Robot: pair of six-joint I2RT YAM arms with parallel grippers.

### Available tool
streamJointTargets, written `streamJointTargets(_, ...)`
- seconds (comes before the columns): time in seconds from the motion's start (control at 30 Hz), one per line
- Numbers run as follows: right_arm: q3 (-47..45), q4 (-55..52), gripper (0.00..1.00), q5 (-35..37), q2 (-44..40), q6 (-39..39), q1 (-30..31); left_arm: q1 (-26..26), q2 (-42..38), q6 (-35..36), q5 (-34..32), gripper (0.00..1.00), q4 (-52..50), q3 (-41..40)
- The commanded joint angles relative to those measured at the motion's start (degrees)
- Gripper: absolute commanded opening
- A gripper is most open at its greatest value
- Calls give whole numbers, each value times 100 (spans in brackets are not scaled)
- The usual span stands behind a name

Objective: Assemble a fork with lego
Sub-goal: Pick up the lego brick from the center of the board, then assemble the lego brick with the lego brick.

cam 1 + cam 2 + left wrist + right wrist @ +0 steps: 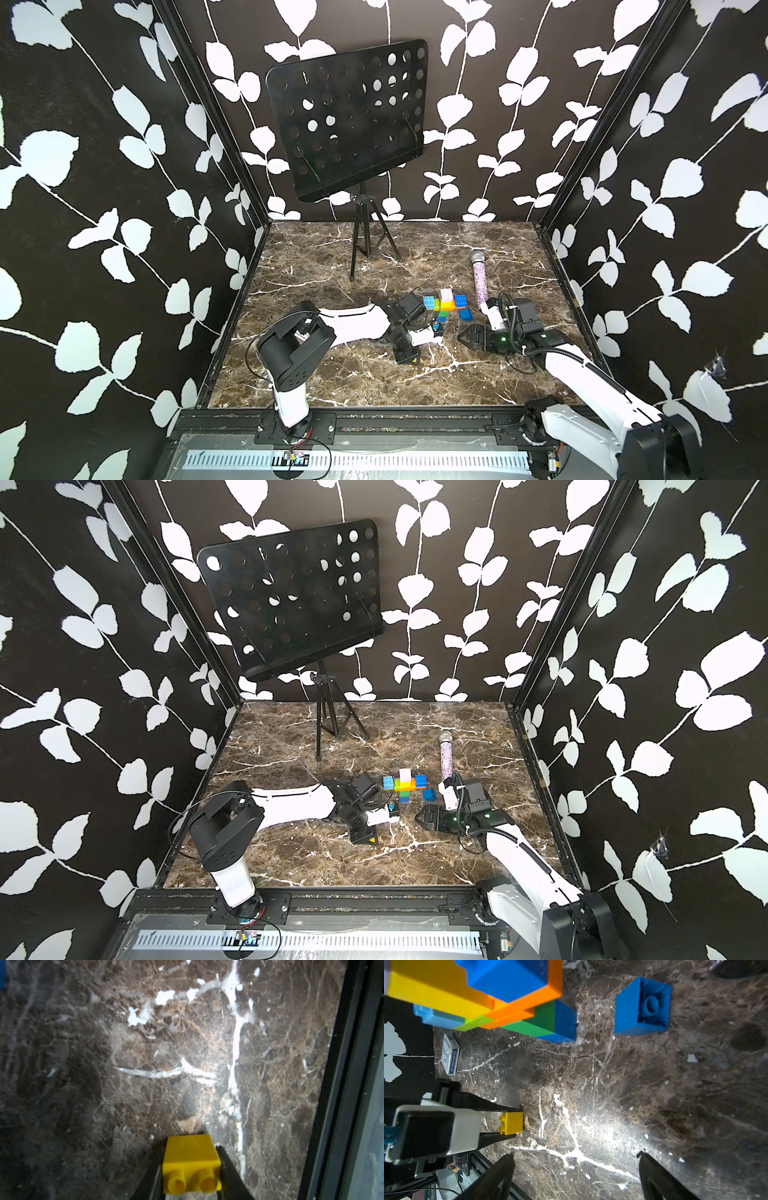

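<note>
The fork (444,307) (405,786) lies flat on the marble table: an orange and yellow crossbar, three short prongs, and a green and blue stem (550,1022). A loose blue brick (466,314) (641,1005) lies just to its right, hollow side showing. My left gripper (190,1155) (513,1123) is low on the table in front of the fork. Its fingers (500,1106) press both sides of a small yellow brick (191,1159) (511,1123). My right gripper (574,1157) (471,338) hovers open near the table, right of the left gripper, with nothing between its fingers.
A glittery pink microphone (479,276) lies behind the right arm. A black music stand (349,116) on a tripod stands at the back. A box of playing cards (451,1054) lies towards the left wall. The black front rail (340,1084) runs close beside the left gripper.
</note>
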Motion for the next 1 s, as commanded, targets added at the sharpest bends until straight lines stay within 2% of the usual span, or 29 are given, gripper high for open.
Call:
streamJointTargets(0.0,0,28,89,83,77,-119,-36,-21,-423,-168,-148,0,-172,-100)
streamJointTargets(0.27,-89,121,86,271,-258,-218,-27,311,-1684,-201,-487,0,34,-332)
streamJointTargets(0.37,-131,209,85,304,-440,-240,-30,532,-2191,123,-515,0,139,-324)
streamJointTargets(0.47,-149,250,85,365,-558,-252,-21,715,-2409,796,-494,0,71,-67)
streamJointTargets(0.57,-141,257,85,316,-536,-257,-21,859,-2102,1636,-360,0,-347,533)
streamJointTargets(0.8,-64,125,81,332,-275,-325,15,1042,-547,3454,-127,0,-1851,2517)
streamJointTargets(0.97,-155,263,80,574,-389,-246,183,1104,65,3813,51,0,-2175,3278)
